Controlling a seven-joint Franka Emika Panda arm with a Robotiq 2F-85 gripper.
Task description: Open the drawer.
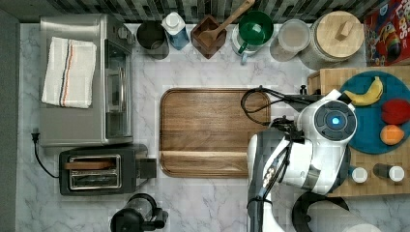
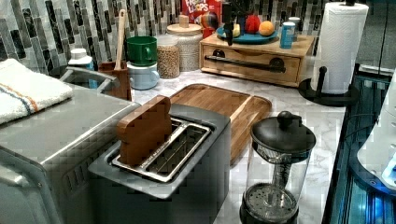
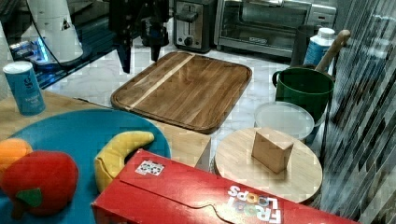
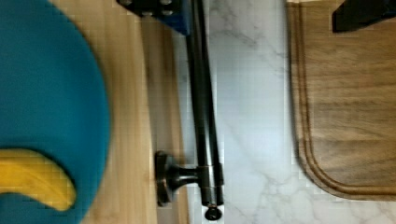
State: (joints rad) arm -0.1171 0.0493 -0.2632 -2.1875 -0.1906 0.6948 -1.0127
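The drawer [image 2: 252,65] is a shallow light-wood box at the back of the left view, its front flush with the box. A long black bar handle [image 2: 245,63] runs across it on two black mounts. My gripper [image 3: 140,63] hangs open above the counter, fingers pointing down. In the wrist view the handle [image 4: 203,107] runs between the two fingers, close beside the blue-padded finger [image 4: 180,18] and well apart from the other finger [image 4: 359,14]. One mount [image 4: 170,177] and the bar's end are in sight. In the top view the arm [image 1: 309,145] covers the gripper.
A blue plate [image 1: 372,128] with a banana, an apple and an orange sits on the drawer box, beside a blue can [image 2: 287,33]. The brown board [image 1: 208,130] lies just in front of the handle. A paper towel stand [image 2: 338,42], French press [image 2: 278,163] and toaster [image 2: 163,154] stand around.
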